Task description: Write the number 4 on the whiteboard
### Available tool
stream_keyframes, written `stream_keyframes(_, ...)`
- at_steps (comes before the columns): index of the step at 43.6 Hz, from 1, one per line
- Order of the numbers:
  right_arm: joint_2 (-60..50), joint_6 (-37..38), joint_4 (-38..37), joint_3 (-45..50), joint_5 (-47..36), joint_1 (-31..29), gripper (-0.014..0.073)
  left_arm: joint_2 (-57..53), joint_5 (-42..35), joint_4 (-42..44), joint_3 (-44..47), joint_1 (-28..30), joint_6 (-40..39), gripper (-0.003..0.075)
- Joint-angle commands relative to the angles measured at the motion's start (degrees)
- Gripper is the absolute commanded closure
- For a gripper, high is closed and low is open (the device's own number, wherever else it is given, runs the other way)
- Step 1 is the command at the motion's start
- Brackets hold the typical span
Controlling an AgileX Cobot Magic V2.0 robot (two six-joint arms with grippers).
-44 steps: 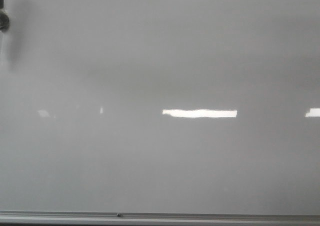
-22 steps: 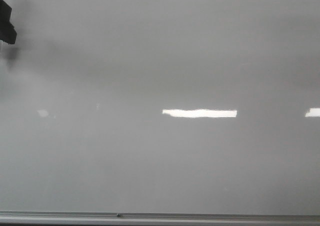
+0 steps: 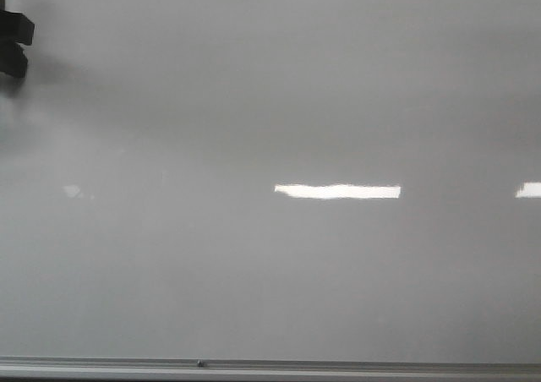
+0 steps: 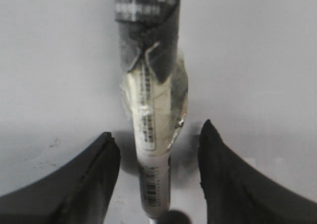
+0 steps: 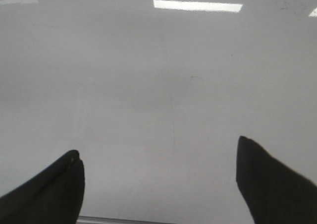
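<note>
The whiteboard [image 3: 338, 272] fills the front view, glossy pale grey with bright reflections. No number 4 shows on it in any view. My left gripper [image 3: 13, 40] is a dark shape at the board's far left edge. In the left wrist view the left gripper [image 4: 157, 130] is open over the board [image 4: 257, 45]. A marker [image 4: 148, 85] with a white barrel, tape wrap and a black far end lies between the fingers, with a gap on each side. My right gripper [image 5: 158, 149] is open and empty over the board [image 5: 148, 75].
A grey metal frame strip [image 3: 338, 367] runs along the board's near edge and also shows in the right wrist view [image 5: 124, 219]. A faint thin smudge line [image 5: 173, 130] is on the board.
The dark left gripper at the board's left edge has come a little further into the front view and shifted slightly. The board's surface looks the same.
</note>
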Motion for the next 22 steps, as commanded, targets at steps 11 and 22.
stream_keyframes(11, 0.52, -0.15, -0.04, -1.77, -4.19, -0.14, -0.0046, -2.05, -1.36, -0.06, -1.87, -0.3, -0.09, 0.0622)
stream_keyframes(22, 0.7, -0.13, 0.21, -3.64, 0.42, -0.14, -0.0046, -9.23, 10.25, 0.9, -1.87, -0.4, -0.09, 0.0741)
